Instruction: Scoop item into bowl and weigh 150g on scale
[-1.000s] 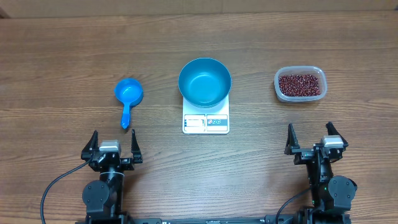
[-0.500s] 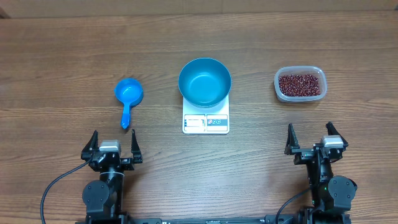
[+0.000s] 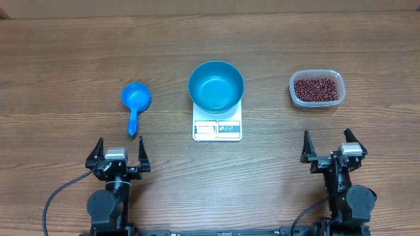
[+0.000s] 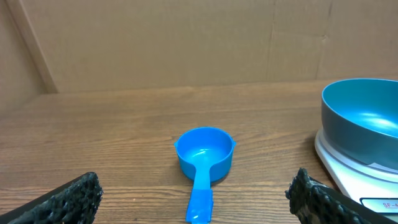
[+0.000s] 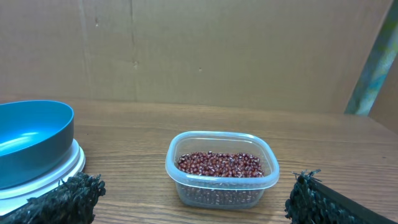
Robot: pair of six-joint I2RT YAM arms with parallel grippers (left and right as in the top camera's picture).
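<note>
the wooden table (image 3: 65, 52) carries three stations in a row across its middle. at centre, the white kitchen scale (image 3: 217, 129) lies flat, with its display window and buttons on the edge nearest the arms. the bright blue bowl (image 3: 216, 86) stands upright on the scale platform, covering its rear part and overhanging both sides. the inside of the bowl shows bare blue. the red-brown beans (image 3: 317, 88) lie in a loose pile inside the clear plastic tub (image 3: 293, 92), which stands to the right of the scale, well apart from it. the small blue scoop (image 3: 135, 98) rests on the table to the left of the scale, cup upward, handle pointing toward the left arm.

the left gripper (image 3: 120, 141) sits at the near left of the table, jaws spread wide. the tip of the scoop handle lies just ahead of it. in the left wrist view the scoop lies ahead between the two black fingers (image 4: 68, 199), apart from both.

the right gripper (image 3: 326, 134) sits at the near right, jaws likewise spread wide, in line with the tub and apart from it. in the right wrist view the tub stands ahead, with the bowl and scale at the left edge. a brown cardboard wall (image 5: 217, 50) stands behind the table.
</note>
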